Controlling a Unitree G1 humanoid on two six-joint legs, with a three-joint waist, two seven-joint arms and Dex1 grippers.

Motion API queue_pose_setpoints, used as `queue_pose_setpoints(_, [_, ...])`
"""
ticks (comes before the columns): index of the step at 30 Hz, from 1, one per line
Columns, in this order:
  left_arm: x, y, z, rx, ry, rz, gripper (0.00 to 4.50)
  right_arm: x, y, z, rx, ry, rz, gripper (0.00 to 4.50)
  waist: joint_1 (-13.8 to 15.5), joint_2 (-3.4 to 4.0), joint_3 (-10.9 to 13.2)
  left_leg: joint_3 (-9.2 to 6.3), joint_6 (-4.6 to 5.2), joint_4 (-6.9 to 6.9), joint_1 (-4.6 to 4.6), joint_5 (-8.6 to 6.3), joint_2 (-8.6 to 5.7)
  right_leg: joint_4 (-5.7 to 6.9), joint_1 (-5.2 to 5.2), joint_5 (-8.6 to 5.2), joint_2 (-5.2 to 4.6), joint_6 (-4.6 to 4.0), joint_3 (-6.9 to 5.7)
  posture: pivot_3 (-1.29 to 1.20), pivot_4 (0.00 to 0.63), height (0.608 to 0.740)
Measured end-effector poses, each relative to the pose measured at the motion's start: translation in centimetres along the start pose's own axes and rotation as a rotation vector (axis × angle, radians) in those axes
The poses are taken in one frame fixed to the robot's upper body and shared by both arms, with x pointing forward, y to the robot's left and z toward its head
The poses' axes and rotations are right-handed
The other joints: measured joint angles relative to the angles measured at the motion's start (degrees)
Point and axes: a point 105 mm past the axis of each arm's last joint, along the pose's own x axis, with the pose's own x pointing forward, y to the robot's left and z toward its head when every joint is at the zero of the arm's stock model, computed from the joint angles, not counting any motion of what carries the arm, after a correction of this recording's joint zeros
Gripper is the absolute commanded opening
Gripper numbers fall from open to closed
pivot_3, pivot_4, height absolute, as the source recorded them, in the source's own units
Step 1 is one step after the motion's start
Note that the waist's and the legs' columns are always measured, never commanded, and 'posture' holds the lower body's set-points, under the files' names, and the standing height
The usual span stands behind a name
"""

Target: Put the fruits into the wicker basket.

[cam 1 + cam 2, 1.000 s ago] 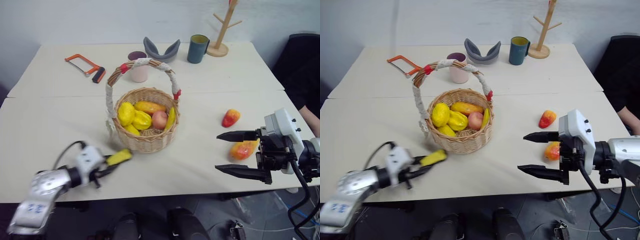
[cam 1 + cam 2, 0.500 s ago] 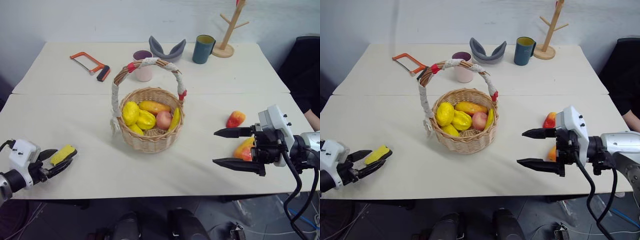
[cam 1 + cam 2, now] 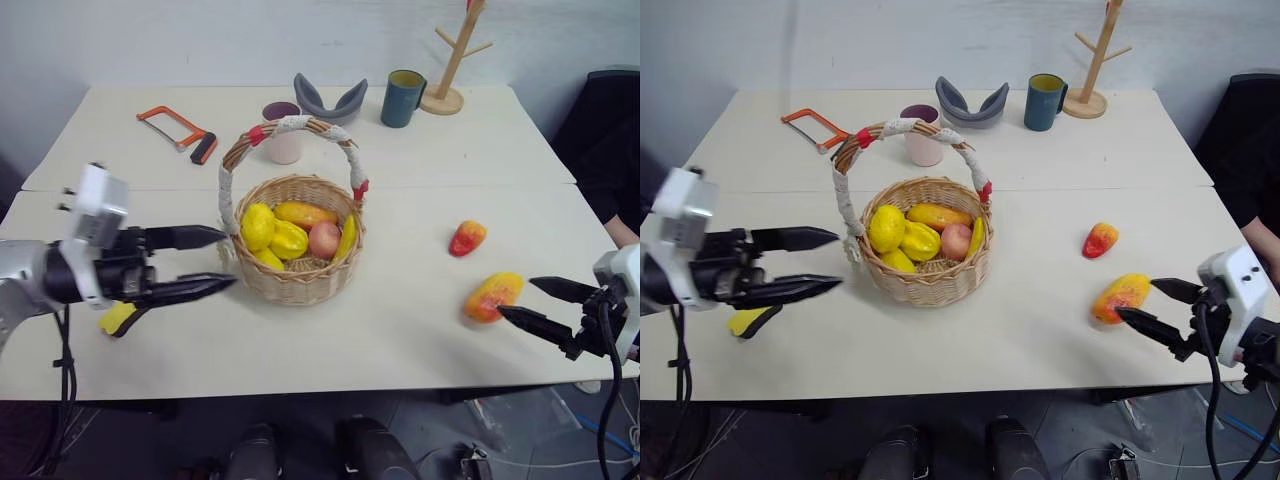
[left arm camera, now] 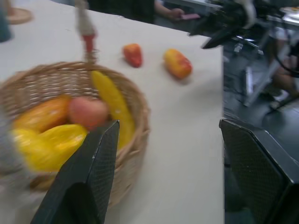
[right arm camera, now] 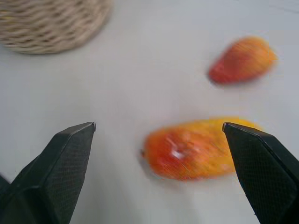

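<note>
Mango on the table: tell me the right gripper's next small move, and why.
Probably ease the right gripper forward around the mango and close. Its jaws are open beside it, and the mango lies outside the wicker basket.

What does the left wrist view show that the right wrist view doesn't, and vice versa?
Left wrist: the packed fruit inside the wicker basket, its handle, and the right gripper past the loose fruits. Right wrist: that gripper's open fingers flanking the mango up close. Both: the mango, the smaller red-orange fruit, basket weave and the table, with both loose fruits outside the basket.
</note>
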Motion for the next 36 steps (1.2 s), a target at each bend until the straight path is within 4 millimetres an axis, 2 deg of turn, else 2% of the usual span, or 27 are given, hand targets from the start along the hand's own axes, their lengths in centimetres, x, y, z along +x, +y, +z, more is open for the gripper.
queue_pose_setpoints(3, [2.3,-0.5,0.1,0.046,0.005,-0.125,3.57,0.4,-0.6,-1.5,0.113,0.006,-0.090,4.50,0.08,0.01,0.00,0.02,-0.01,0.01,0.00,0.04,-0.03,0.02,0.00,0.02,0.02,0.03,0.06,0.00,0.150,0.740])
queue_pose_setpoints(5, [3.1,-0.6,0.2,0.075,0.009,-0.166,3.57,0.9,-0.8,-2.1,0.167,0.014,-0.133,4.50,0.02,0.02,0.00,0.08,-0.07,-0.01,0.00,0.06,-0.02,0.02,-0.02,0.02,0.02,0.04,0.11,0.00,0.150,0.740])
queue_pose_setpoints(8, [4.5,-0.5,0.7,0.114,-0.030,-0.222,3.57,2.4,-1.9,-1.4,0.256,-0.074,-0.254,4.50,-0.02,0.02,0.00,0.12,-0.10,0.08,-0.04,0.06,-0.01,0.02,-0.06,0.03,0.04,0.07,0.12,0.00,0.150,0.740])
queue_pose_setpoints(10, [5.5,-0.7,1.1,0.129,-0.055,-0.261,3.57,3.6,-2.5,-1.6,0.368,-0.105,-0.317,4.50,0.12,0.02,0.00,0.09,-0.11,0.06,-0.06,0.07,-0.01,0.02,-0.08,0.04,0.04,0.08,0.12,0.00,0.150,0.740])
queue_pose_setpoints(14, [6.9,-0.8,1.4,0.178,-0.069,-0.294,3.57,5.9,-1.7,-2.2,0.519,-0.095,-0.307,4.50,0.27,0.09,0.01,0.11,-0.15,0.04,-0.11,0.10,-0.02,0.02,-0.15,0.03,0.04,0.08,0.13,0.00,0.150,0.740])
queue_pose_setpoints(17, [7.3,-0.3,0.8,0.171,-0.053,-0.283,3.57,6.3,-2.0,-3.5,0.568,-0.030,-0.352,4.50,0.26,0.13,0.00,0.14,-0.14,0.03,-0.15,0.10,-0.01,0.01,-0.19,0.02,0.04,0.09,0.15,0.00,0.150,0.740])
queue_pose_setpoints(19, [7.3,-0.1,0.8,0.169,-0.052,-0.274,3.57,6.5,-2.0,-3.7,0.588,-0.025,-0.368,4.50,0.26,0.13,0.00,0.15,-0.14,0.05,-0.17,0.10,-0.01,0.01,-0.22,0.02,0.03,0.09,0.16,0.00,0.150,0.740])
queue_pose_setpoints(22, [7.4,-0.2,1.1,0.183,-0.062,-0.275,3.62,6.5,-1.9,-3.7,0.589,-0.022,-0.364,3.84,0.20,0.13,0.00,0.18,-0.12,0.06,-0.16,0.11,-0.01,0.02,-0.21,0.02,0.03,0.10,0.17,0.00,0.150,0.740])
queue_pose_setpoints(25, [7.4,0.0,1.1,0.185,-0.062,-0.263,3.62,6.9,-1.3,-3.7,0.583,-0.019,-0.324,2.82,0.08,0.13,0.00,0.18,-0.12,0.05,-0.14,0.12,0.01,0.06,-0.22,0.02,0.05,0.10,0.17,0.00,0.150,0.740])
queue_pose_setpoints(26, [7.4,0.0,1.1,0.186,-0.063,-0.259,3.62,7.1,-1.0,-3.6,0.578,-0.018,-0.304,2.59,0.05,0.13,0.00,0.18,-0.12,0.05,-0.13,0.12,0.01,0.07,-0.22,0.02,0.05,0.10,0.17,0.00,0.150,0.740])
queue_pose_setpoints(27, [7.3,0.1,1.1,0.186,-0.065,-0.251,3.62,7.3,-0.6,-3.5,0.564,-0.015,-0.274,2.56,0.05,0.14,0.00,0.18,-0.12,0.04,-0.13,0.12,0.01,0.07,-0.22,0.02,0.05,0.10,0.17,0.00,0.150,0.740])
queue_pose_setpoints(29, [6.7,0.6,1.1,0.179,-0.071,-0.209,3.62,7.5,0.7,-2.9,0.502,0.000,-0.183,2.56,0.02,0.18,0.02,0.19,-0.12,0.03,-0.14,0.12,0.00,0.07,-0.24,0.02,0.05,0.10,0.19,0.00,0.150,0.740])
queue_pose_setpoints(31, [5.6,1.5,1.0,0.152,-0.070,-0.147,3.62,7.5,2.2,-1.3,0.416,-0.020,-0.074,2.56,-0.13,0.20,0.04,0.20,-0.11,0.02,-0.15,0.12,0.01,0.07,-0.26,0.02,0.05,0.11,0.20,0.00,0.150,0.740])
queue_pose_setpoints(33, [4.3,2.2,0.6,0.113,-0.066,-0.083,3.62,7.5,4.2,0.9,0.341,-0.067,0.062,2.56,-0.25,0.19,0.04,0.18,-0.11,0.02,-0.15,0.12,0.07,0.07,-0.26,0.02,0.08,0.11,0.17,0.00,0.150,0.740])
queue_pose_setpoints(36, [2.1,2.6,0.0,0.056,-0.064,0.001,3.62,8.0,8.3,5.3,0.212,-0.150,0.313,2.56,-1.20,0.19,0.05,0.16,-0.12,0.03,-0.15,0.11,0.09,0.09,-0.26,0.02,0.07,0.11,0.15,0.00,0.150,0.740])
